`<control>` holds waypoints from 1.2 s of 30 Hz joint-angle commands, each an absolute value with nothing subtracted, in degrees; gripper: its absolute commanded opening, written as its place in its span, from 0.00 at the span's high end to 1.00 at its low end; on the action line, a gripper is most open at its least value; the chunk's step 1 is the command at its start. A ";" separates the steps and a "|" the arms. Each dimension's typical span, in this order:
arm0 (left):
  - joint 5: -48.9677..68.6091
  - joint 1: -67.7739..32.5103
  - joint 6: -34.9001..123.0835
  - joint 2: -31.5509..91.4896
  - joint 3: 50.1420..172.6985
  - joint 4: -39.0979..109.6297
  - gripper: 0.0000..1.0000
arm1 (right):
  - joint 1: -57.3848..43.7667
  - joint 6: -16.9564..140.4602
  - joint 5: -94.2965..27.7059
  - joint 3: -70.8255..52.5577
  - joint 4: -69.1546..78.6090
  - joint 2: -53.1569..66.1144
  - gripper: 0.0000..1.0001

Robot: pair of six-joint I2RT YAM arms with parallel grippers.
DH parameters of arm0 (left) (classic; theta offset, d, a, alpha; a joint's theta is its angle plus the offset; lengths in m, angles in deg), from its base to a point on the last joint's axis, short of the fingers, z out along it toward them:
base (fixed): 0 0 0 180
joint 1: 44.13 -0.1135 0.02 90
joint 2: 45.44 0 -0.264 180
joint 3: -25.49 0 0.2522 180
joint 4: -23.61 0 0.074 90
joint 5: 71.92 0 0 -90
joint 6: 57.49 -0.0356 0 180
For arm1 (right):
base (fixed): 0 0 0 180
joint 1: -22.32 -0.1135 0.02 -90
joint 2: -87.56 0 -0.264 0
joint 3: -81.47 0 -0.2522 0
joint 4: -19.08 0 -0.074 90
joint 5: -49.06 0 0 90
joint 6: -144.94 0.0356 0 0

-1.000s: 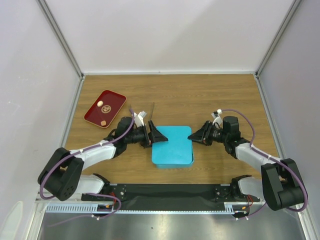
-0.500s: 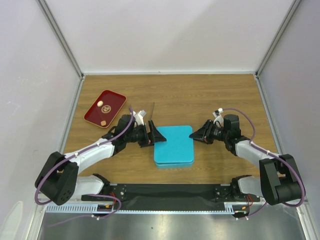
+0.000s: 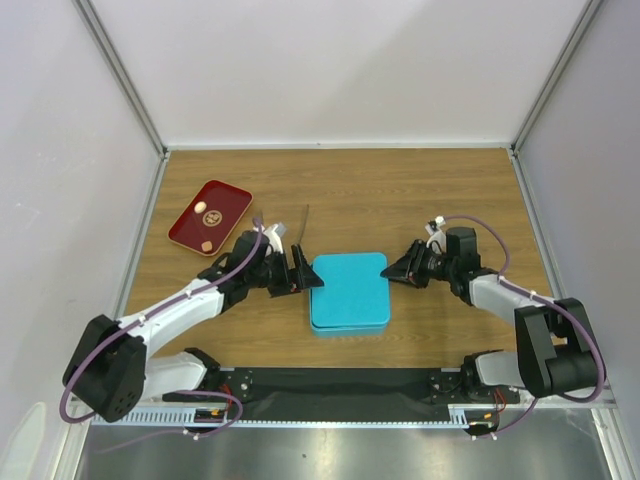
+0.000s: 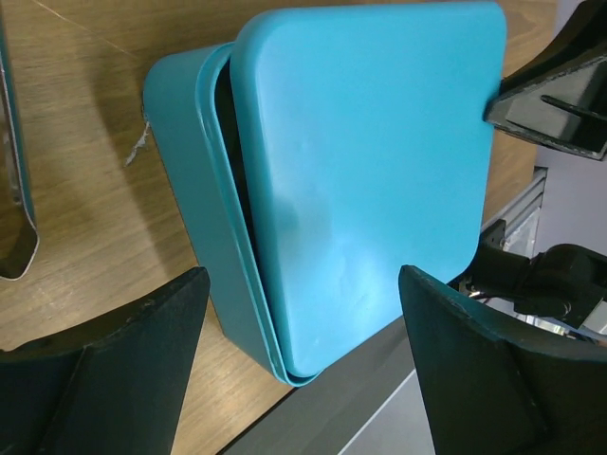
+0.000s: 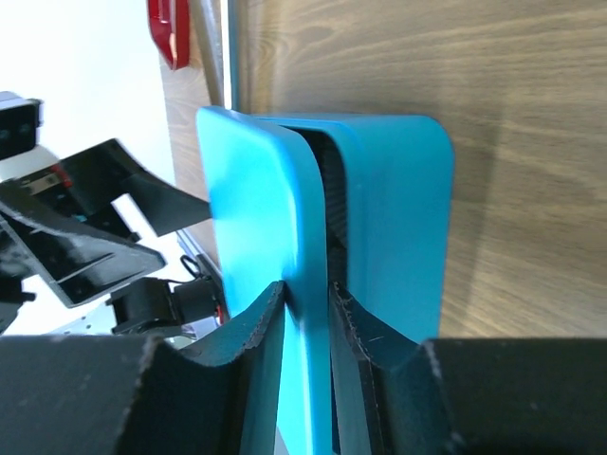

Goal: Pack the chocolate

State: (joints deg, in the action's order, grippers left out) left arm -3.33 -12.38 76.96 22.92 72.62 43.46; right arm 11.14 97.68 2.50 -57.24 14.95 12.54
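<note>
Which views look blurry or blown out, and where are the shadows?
Top external: sharp, even light, faint shadows under the arms. Left wrist: teal lid crisp, near fingers soft. Right wrist: white background overexposed at left, box casts shadow on the wood.

Centre-near on the table (image 3: 450, 190): box (image 4: 180, 161), lid (image 3: 350, 285) resting on it. Far left: tray (image 3: 225, 205) holding two chocolates (image 3: 201, 208). The tongs (image 3: 304, 225) lie between tray and box.

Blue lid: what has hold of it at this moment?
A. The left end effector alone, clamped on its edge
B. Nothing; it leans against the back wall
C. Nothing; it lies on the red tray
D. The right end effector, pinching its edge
D: in the right wrist view the right end effector has a finger on each face of the blue lid, while the left end effector stands wide open.
</note>
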 commanded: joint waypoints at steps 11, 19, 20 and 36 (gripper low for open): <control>-6.26 -11.88 71.10 21.45 75.72 40.71 0.18 | 11.24 91.59 -0.50 -52.95 11.21 8.11 0.60; -6.27 -11.96 70.75 22.59 75.90 40.18 0.22 | 11.24 90.09 -0.42 -52.51 10.42 7.93 0.69; -6.26 -11.88 70.66 22.59 75.99 40.18 0.22 | 11.16 90.09 -0.33 -52.34 10.42 7.84 0.70; -4.59 -11.70 69.34 23.12 76.87 42.29 0.27 | 7.73 91.68 -2.96 -50.58 10.07 7.05 0.71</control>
State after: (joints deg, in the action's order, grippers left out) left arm -4.99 -12.21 71.32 22.92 74.06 42.36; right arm 8.14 92.02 -1.89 -52.89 10.14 7.20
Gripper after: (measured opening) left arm 0.736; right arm 0.285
